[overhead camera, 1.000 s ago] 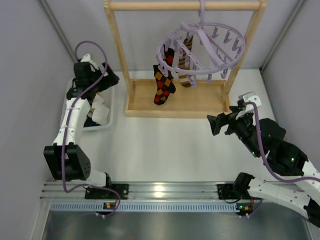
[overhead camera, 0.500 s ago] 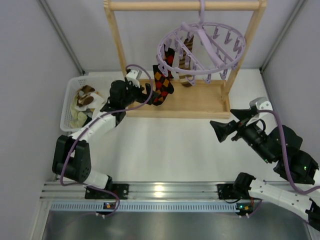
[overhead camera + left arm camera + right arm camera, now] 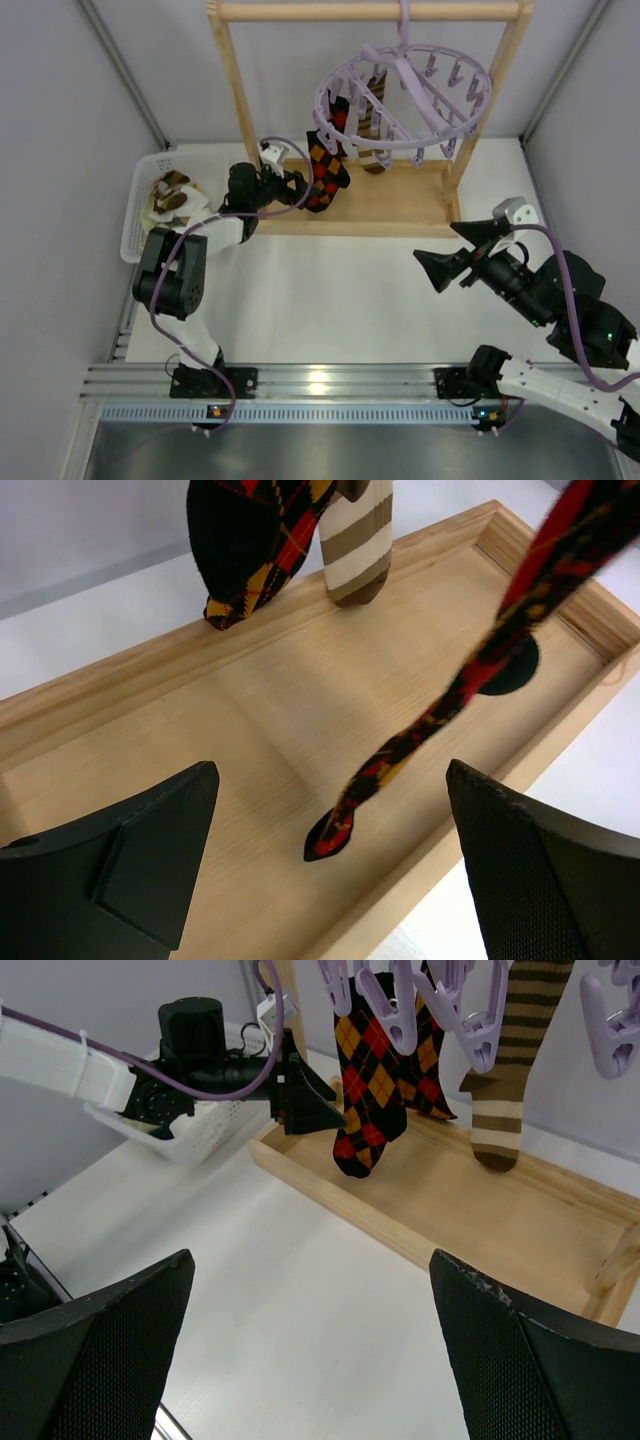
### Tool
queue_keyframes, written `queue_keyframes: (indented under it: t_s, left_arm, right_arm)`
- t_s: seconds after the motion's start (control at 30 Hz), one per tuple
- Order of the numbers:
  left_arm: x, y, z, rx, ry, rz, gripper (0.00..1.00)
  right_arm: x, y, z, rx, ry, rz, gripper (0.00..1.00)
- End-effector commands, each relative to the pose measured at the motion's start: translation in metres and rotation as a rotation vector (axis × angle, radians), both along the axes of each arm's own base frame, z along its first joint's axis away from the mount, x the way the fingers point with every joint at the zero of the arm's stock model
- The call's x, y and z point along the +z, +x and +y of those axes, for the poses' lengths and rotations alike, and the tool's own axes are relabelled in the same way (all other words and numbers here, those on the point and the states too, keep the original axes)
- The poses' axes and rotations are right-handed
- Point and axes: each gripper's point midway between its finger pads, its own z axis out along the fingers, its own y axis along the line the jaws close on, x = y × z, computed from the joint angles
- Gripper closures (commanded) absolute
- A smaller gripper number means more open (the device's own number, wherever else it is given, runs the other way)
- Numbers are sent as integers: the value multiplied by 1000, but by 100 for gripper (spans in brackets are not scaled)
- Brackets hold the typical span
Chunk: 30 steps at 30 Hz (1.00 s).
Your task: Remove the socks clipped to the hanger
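Desk [image 3: 330, 300] surface runs pale under both arms. At its 12 o'clock edge you have the wooden rack [image 3: 232, 90], with the lavender hanger [image 3: 322, 100] hooked on the top bar toward 1 o'clock. A white basket [image 3: 135, 215] sits at 10 o'clock. Three pieces hang from the clips [image 3: 385, 1005]: an argyle sock [image 3: 325, 175] nearest you, a second argyle sock [image 3: 250, 540] behind it, and a brown striped sock [image 3: 505, 1080] at their 3 o'clock. They look light, limp and stretchy, so take the near one by its leg just under the clip and pull straight down. Expect the hanger to swing. Your left gripper [image 3: 340, 865] stands wide and empty, aimed at that sock's toe, just beside it and apparently not touching. Your right gripper [image 3: 445, 262] is wide and empty too, at 4 o'clock, well apart.
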Motion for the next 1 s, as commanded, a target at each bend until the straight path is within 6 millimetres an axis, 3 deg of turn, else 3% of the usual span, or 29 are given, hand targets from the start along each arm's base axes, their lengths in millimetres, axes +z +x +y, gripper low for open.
queue_keyframes:
  t_s: [0.0, 0.13, 0.27, 0.37, 0.4, 0.5, 0.67, 0.73, 0.87, 0.93, 0.97]
  left_arm:
    - [34, 14, -11, -85, -27, -153, 1]
    - [22, 8, -26, -149, -30, -131, 6]
    - [14, 4, -44, -166, -31, -137, 22]
    - [15, 10, -48, -138, -52, -132, 45]
    - [17, 11, -47, -125, -58, -129, 67]
    - [25, 14, -41, -65, -66, -135, 97]
    - [50, 7, -29, 38, -88, -165, 100]
    - [50, 1, -23, 96, -100, -148, 100]
    - [66, -25, -11, 213, -141, -148, 100]
    - [74, -49, -11, 228, -170, -148, 100]
    - [63, -57, -8, 245, -155, -124, 100]
  right_arm:
    - [11, 0, 8, 23, 36, -23, 4]
    - [10, 5, 8, 3, 34, -19, 5]
    - [12, 6, 11, 9, 38, -27, 5]
    - [14, 6, 14, 16, 35, -29, 5]
    - [14, 5, 15, 22, 35, -27, 5]
    - [12, 5, 15, 27, 31, -27, 5]
    - [13, 6, 17, 26, 51, -28, 5]
    - [15, 6, 18, 23, 71, -24, 6]
    - [21, 6, 13, 5, 122, -23, 6]
    - [25, 5, 8, -12, 152, -27, 6]
    - [26, 5, 6, -17, 160, -28, 6]
